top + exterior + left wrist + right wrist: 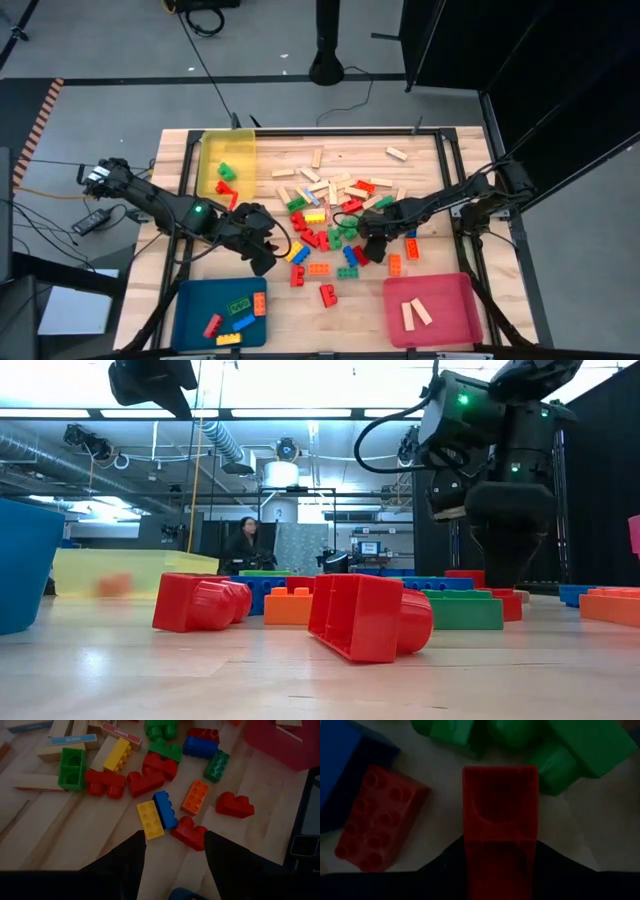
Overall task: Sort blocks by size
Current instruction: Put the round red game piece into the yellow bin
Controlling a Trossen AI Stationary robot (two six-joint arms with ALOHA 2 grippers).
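My table (pixel 170 200) fills the middle of the high view, pale wood under both my arms. Three flat trays sit on it: the yellow tray (pixel 212 150) at the upper left with a green and a red brick in it, the blue tray (pixel 195 300) at the lower left holding a few coloured bricks, and the pink tray (pixel 450 295) at the lower right holding two pale wooden bars.

The blocks (pixel 325 205) lie scattered across the centre of the table, wooden bars mostly toward the top of the heap, studded bricks in red, green, blue, yellow and orange below them.

My left pincer (pixel 262 240) hangs at the left edge of the heap, its fingers standing wide with nothing between them. In the left wrist view a yellow brick (pixel 150 819) and a blue brick (pixel 165 809) lie side by side, touching, just ahead of those fingers.

My right pincer (pixel 372 247) is down among the bricks at the right of the heap. In the right wrist view a red brick (pixel 500 802) sits between my two fingers, which are narrow around it; another red brick (pixel 377 817) lies beside it on the wood.
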